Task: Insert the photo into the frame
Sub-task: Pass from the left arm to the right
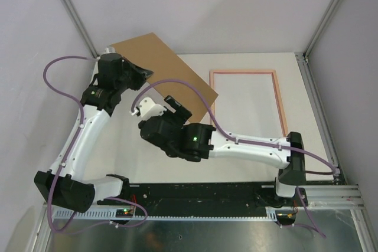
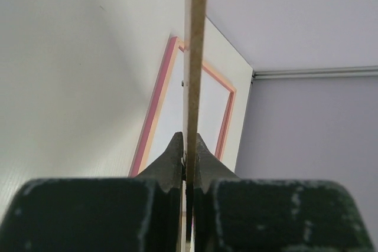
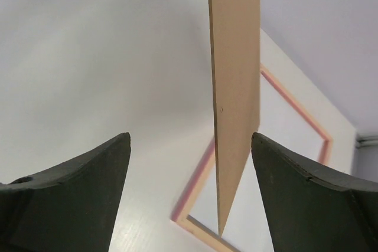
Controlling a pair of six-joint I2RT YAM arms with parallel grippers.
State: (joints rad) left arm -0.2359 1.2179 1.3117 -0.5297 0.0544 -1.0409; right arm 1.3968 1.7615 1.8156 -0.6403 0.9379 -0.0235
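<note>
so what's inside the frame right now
Only a white sheet shows inside the frame, nothing else lying in it. From above, part of its left edge is covered by the brown board that the left hand holds up, and the right arm covers its near edge.

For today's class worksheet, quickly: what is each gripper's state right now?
Left gripper: shut on the thin brown rectangular backing board.
Right gripper: open, holding nothing.

Left gripper (image 2: 188, 151) tightly closed and aloft, right gripper (image 3: 190, 137) near it with jaws wide apart.
</note>
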